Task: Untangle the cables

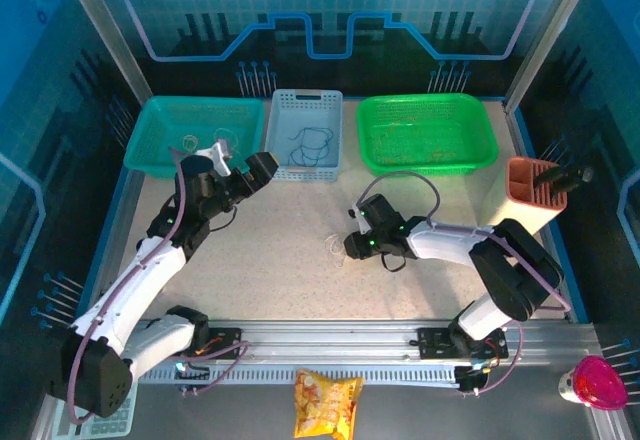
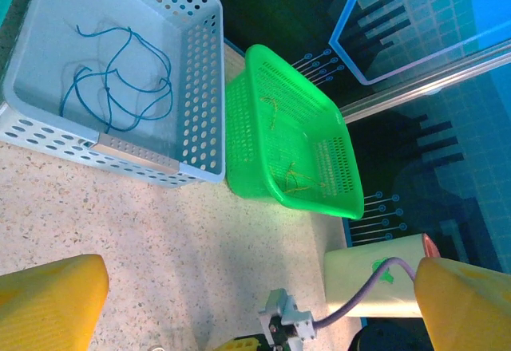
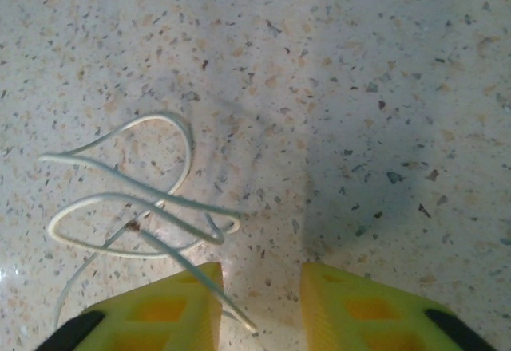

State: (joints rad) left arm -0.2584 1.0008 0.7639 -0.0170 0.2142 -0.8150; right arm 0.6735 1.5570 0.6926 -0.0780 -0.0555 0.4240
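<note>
On my far left, at the back edge of the table, sits a teal basket with a couple of thin pale wire loops in it; I can't make out their colour any better than that. The left gripper hovers just in front of the baskets, and from its wrist camera I see the left gripper released, its yellow fingers spread wide with nothing between them.

Next along the back edge is the light blue basket. The dark blue cables lie on its floor as thin, loose, overlapping loops.

Near the middle of the table the cream-white cable lies alone on the speckled surface. Close up it is one thin wire folded into several flat loops that cross each other, with a small dark spot where the strands meet. One free end runs along the inner edge of the left finger.

The right gripper is down at the cable's right side. Its jaws stand narrowly apart, bare table showing in the gap, not clamped on anything.

To the right, at the back edge, the green basket holds the tan-yellow cables, fine and tangled on its floor.
</note>
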